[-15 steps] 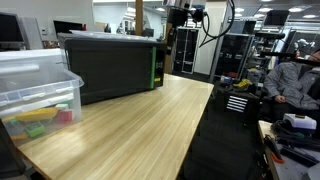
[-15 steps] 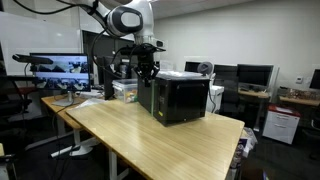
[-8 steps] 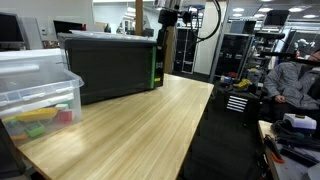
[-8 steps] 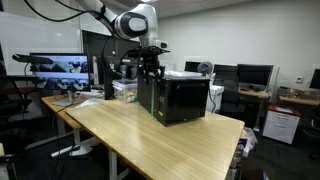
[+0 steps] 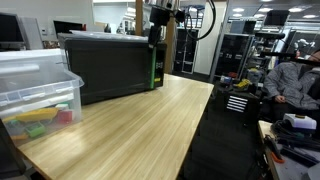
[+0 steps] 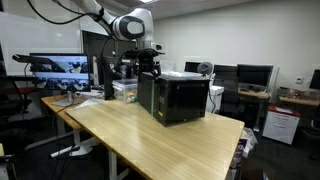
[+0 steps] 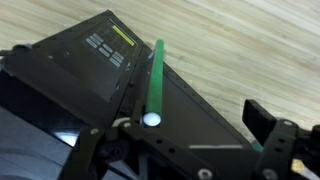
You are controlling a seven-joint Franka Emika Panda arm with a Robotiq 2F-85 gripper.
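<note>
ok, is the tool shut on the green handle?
No, the tool is wide open, its jaws far apart with the green handle between them.

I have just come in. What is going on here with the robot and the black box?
A robot arm's gripper hangs at the top front edge of a black, oven-like box that stands on a wooden table. In the wrist view its jaws stand wide open, with the end of the box's green handle between them, and nothing is gripped. Whether a finger touches the handle I cannot tell. A clear plastic bin stands further along the table.
</note>
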